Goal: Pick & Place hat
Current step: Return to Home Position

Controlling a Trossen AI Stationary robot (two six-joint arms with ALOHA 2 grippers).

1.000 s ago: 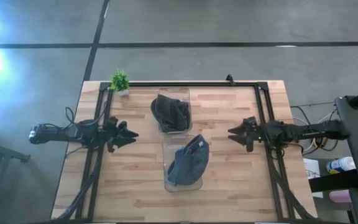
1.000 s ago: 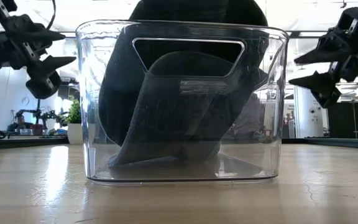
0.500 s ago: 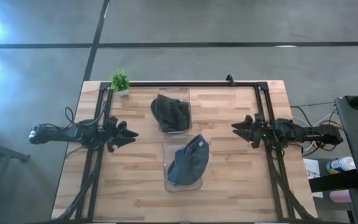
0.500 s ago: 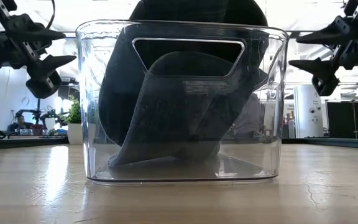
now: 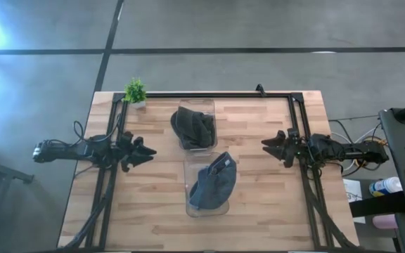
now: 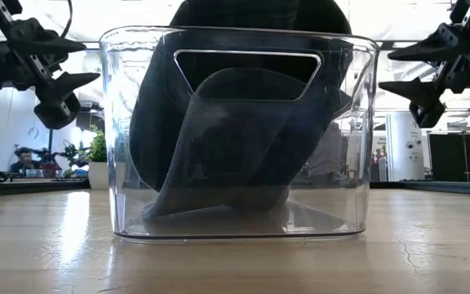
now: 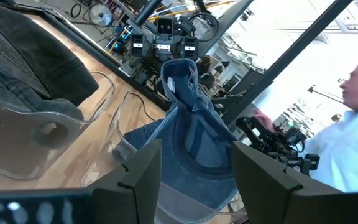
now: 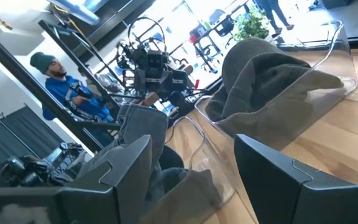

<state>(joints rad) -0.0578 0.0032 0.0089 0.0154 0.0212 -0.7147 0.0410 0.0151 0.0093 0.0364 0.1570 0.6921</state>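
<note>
A blue denim hat (image 5: 213, 184) sits in a clear plastic bin (image 5: 190, 205) near the table's middle, on edge, back strap end sticking up over the rim (image 7: 182, 81). A dark grey hat (image 5: 194, 125) lies in a second clear bin (image 5: 207, 107) farther back. My left gripper (image 5: 148, 152) hangs open above the table's left side, pointing at the bins. My right gripper (image 5: 266, 146) hangs open above the right side, facing them too. In the low view the near bin (image 6: 239, 135) fills the middle, with the grippers high at either side.
A small potted plant (image 5: 136, 92) stands at the table's far left corner. A black frame (image 5: 209, 94) runs along the far edge and down both sides. Bare wood lies between each gripper and the bins. People show in the room beyond the table (image 8: 64, 87).
My right gripper has drawn back a little toward the table's right edge and risen slightly, staying open. The left arm and both hats have kept still.
</note>
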